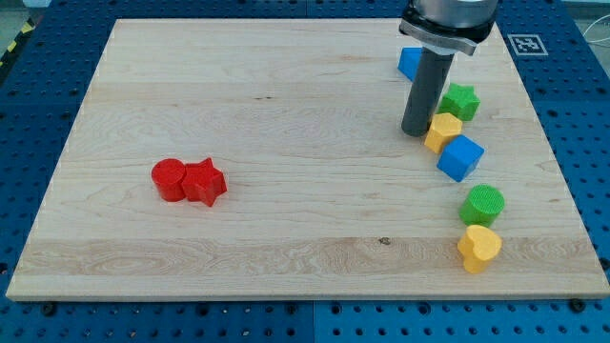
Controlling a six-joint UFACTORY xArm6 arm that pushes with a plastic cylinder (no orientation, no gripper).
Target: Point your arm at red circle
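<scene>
My tip (416,131) (far right) stands well apart from red circle (170,178).

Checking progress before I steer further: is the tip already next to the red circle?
No. My tip sits at the view's upper right beside the yellow block, far from the red circle, which lies at the left touching the red star.

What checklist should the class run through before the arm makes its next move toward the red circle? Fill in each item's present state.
1. Target located: red circle at the view's left, ok.
2. My tip at target: far away at the view's right, not ok.
3. Path leftward across the board free of blocks: ok.
4. Tip free of neighbours: it sits close beside the yellow block; contact, cannot tell.
5. Red star apart from target: touching it on the right, not ok.
</scene>
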